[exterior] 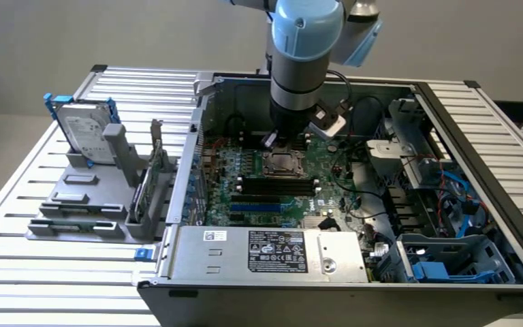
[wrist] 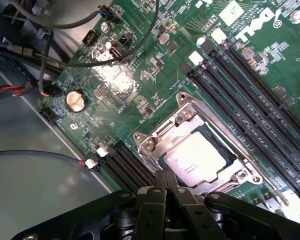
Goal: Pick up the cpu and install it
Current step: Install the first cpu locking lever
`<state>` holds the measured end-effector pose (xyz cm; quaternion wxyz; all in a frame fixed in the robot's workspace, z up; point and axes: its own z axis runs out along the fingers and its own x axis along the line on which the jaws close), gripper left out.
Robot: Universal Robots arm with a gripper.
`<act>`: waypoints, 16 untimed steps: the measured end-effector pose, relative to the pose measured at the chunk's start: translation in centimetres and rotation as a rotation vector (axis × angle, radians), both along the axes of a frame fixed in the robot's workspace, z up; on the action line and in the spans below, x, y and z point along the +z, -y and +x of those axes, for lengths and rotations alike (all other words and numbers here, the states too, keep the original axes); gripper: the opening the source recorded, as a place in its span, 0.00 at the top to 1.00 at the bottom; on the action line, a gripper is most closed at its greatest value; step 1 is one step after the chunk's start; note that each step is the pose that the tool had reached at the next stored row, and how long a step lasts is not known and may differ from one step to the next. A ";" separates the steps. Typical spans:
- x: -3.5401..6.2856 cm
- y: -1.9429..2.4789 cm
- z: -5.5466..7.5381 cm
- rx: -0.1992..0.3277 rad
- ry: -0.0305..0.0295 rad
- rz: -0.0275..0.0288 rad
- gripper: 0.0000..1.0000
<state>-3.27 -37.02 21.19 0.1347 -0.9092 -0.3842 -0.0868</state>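
Up close, from the wrist, the black end effector (wrist: 166,192) has its two fingers pressed together, shut on nothing, with the tips just over the edge of the dark square socket with its metal frame (wrist: 199,150). The cpu (wrist: 195,156), a small flat square chip with a pale silver-grey top, lies seated inside that socket, level and apart from the fingertips. Around the socket spreads the green motherboard (wrist: 140,85), with long black memory slots (wrist: 250,95) running along one side of the socket and a round silver coin cell (wrist: 75,100) set further off near some black cables.

From the exterior view, the pale blue and grey robot arm (exterior: 304,48) reaches down into the open grey computer case (exterior: 271,253), its end effector (exterior: 278,138) just above the socket (exterior: 282,163). To the exterior view's left, on the ribbed silver surface (exterior: 25,204), stands a grey parts holder (exterior: 84,204) carrying an upright rectangular silver hard drive with a blue bracket (exterior: 84,129), right beside the case.
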 end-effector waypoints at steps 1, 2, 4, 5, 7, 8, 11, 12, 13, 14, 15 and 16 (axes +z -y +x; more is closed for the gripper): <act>0.04 0.16 -0.1 0.000 -0.0006 0.0000 0.89; 0.10 0.34 -0.1 0.000 -0.0011 0.0000 0.89; 0.23 0.65 -0.2 0.000 -0.0021 0.0000 0.89; 0.29 0.80 -0.3 0.000 -0.0025 0.0000 0.89; 0.39 1.11 -0.4 0.000 -0.0034 -0.0001 0.89; 0.44 1.27 -0.5 0.000 -0.0039 -0.0001 0.89; 0.61 1.71 -0.6 0.000 -0.0053 -0.0001 0.89; 0.69 1.85 -0.7 0.000 -0.0058 -0.0001 0.89; 0.76 1.98 -0.8 0.000 -0.0062 -0.0002 0.89; 0.86 2.11 -0.8 0.000 -0.0067 0.0000 0.89; 1.01 2.22 -0.9 0.000 -0.0071 -0.0001 0.89; 1.22 2.31 -0.9 0.000 -0.0075 -0.0003 0.89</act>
